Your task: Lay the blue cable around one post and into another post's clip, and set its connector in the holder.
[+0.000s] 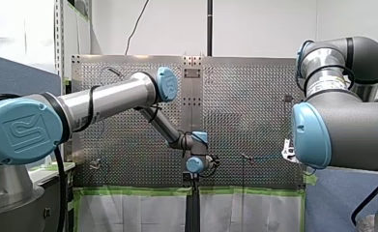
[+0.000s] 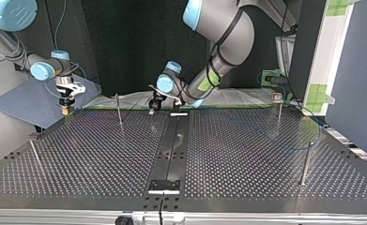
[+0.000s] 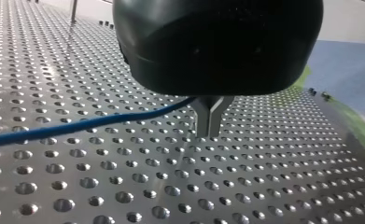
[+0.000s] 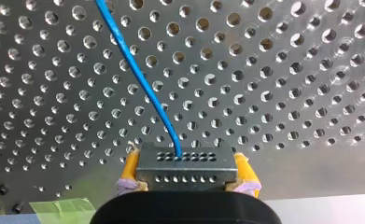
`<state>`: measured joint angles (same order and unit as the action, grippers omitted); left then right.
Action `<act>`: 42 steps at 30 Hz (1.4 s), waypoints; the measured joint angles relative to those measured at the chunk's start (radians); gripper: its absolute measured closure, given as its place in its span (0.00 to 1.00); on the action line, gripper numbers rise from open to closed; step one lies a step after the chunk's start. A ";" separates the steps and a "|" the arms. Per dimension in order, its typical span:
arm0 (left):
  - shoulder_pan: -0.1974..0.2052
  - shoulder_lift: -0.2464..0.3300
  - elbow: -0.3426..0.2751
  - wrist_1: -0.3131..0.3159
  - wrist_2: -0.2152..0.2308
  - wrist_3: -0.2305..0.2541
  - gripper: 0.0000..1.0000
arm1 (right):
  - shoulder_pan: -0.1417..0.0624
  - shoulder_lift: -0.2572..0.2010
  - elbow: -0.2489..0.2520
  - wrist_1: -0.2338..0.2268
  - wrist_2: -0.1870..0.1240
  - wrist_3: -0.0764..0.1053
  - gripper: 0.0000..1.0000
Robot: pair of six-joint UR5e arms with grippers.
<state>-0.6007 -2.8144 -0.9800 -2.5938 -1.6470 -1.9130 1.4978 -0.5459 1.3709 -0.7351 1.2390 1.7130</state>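
Note:
In the right wrist view my right gripper (image 4: 186, 173) has its yellow pads (image 4: 129, 169) shut on a dark connector block (image 4: 185, 164). The blue cable (image 4: 138, 74) leaves the block and runs away over the perforated plate. In the left wrist view the blue cable (image 3: 77, 127) runs in from the side and ends at my left gripper's (image 3: 211, 133) metal fingers, which stand together just above the plate. In the top view my left gripper (image 2: 153, 107) hovers by the far edge near the centre strip, and my right gripper (image 2: 65, 108) is at the far left.
Thin posts stand on the plate: one (image 2: 118, 111) near my left gripper, one with a clip on top (image 2: 279, 108) at the far right, one (image 2: 305, 161) at the near right, one (image 2: 34, 154) at the near left. A black bracket (image 2: 164, 184) sits on the centre strip.

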 joint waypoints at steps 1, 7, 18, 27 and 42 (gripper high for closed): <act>-0.001 0.000 -0.002 -0.004 -0.001 0.006 0.67 | 0.001 0.000 0.000 0.000 0.000 0.000 1.00; -0.010 0.001 -0.004 -0.027 -0.004 0.029 0.00 | 0.006 0.001 0.000 0.001 -0.004 0.002 1.00; -0.032 0.058 -0.058 -0.052 0.019 0.115 0.00 | 0.019 0.003 -0.001 0.005 -0.007 0.003 1.00; -0.050 0.128 -0.144 -0.071 0.027 0.189 0.00 | 0.028 0.003 0.000 0.010 -0.007 0.005 1.00; -0.072 0.135 -0.209 -0.121 -0.026 0.236 0.00 | 0.039 0.003 0.000 0.019 -0.007 0.004 1.00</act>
<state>-0.6729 -2.6796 -1.1887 -2.7149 -1.6732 -1.6770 1.5366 -0.5425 1.3707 -0.7159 1.2319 1.7170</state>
